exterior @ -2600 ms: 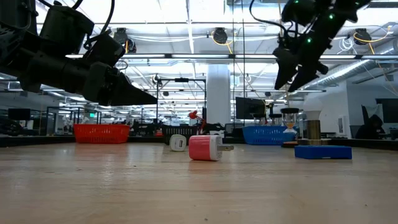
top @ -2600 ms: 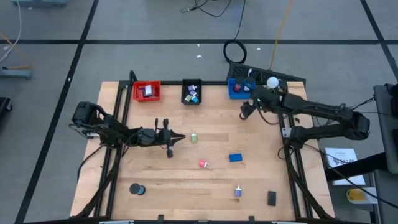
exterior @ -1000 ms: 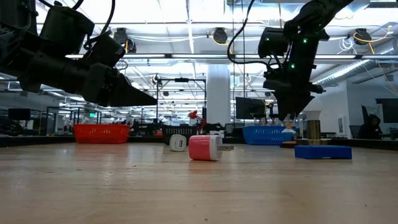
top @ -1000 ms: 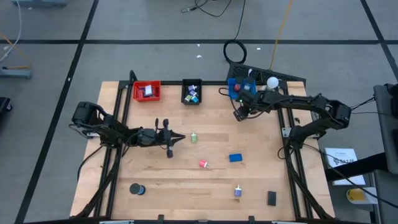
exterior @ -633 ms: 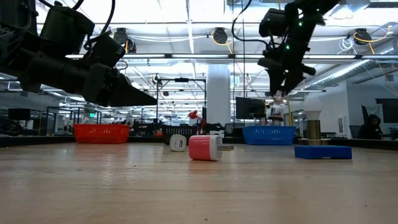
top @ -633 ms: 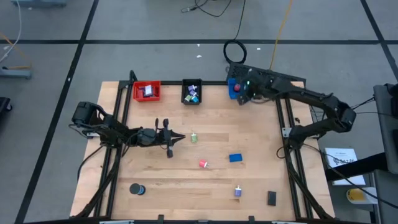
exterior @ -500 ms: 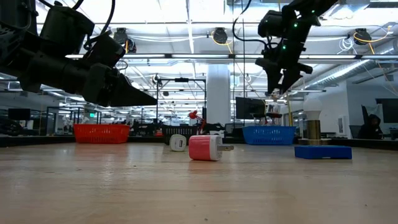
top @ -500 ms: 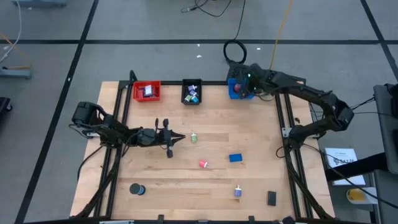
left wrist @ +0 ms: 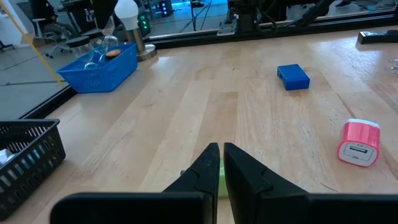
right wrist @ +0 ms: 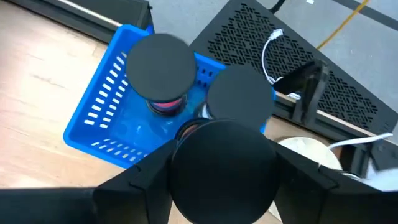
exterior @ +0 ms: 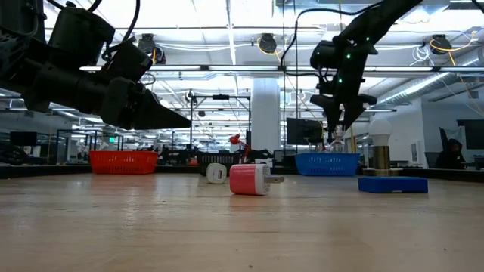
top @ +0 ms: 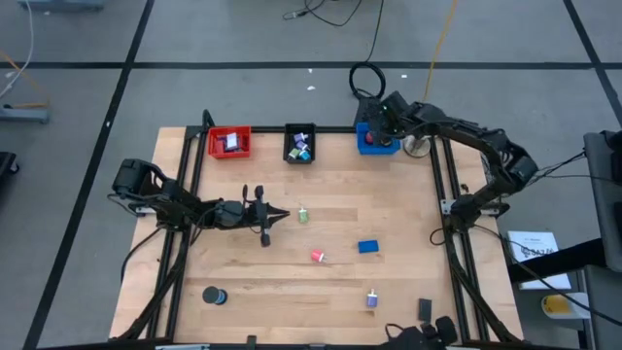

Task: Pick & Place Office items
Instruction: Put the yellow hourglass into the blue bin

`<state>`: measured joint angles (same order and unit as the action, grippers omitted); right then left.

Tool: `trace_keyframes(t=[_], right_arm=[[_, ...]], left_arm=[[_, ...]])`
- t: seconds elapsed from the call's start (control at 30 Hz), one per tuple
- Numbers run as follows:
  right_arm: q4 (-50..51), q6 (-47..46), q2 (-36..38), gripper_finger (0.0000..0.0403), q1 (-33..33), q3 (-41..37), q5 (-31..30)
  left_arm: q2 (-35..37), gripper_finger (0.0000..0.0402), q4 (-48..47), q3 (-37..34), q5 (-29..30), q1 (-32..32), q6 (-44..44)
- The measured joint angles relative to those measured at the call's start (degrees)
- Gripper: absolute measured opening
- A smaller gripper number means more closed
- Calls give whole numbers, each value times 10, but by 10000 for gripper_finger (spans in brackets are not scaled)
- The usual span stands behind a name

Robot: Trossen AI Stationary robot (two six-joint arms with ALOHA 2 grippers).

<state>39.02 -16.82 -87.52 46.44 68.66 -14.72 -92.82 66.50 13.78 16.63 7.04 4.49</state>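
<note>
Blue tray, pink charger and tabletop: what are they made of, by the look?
Blue tray: probably moulded plastic, going by its slotted lattice walls. Pink charger: glossy plastic shell with a pale face and a port. Tabletop: light wood, visible grain and plank seams, matte.

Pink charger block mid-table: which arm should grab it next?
Probably the left. The left gripper hovers mid-table, shut and empty, close to the pink charger block. The right gripper is over the blue basket at the far edge, much farther from it.
</note>
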Motion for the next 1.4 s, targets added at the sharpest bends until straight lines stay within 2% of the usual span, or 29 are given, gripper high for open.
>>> trace_keyframes(t=[0.33,0.77,1.03,1.4], right_arm=[[-8,-4,-7,207,0,-20,0],[-79,-3,-6,208,1,-75,14],[-88,-3,-8,220,2,-79,35],[-93,-3,-8,233,1,-79,14]], left_arm=[[0,31,-3,0,0,0,1],[0,31,-3,0,0,0,1],[0,31,-3,0,0,0,0],[0,31,-3,0,0,0,0]])
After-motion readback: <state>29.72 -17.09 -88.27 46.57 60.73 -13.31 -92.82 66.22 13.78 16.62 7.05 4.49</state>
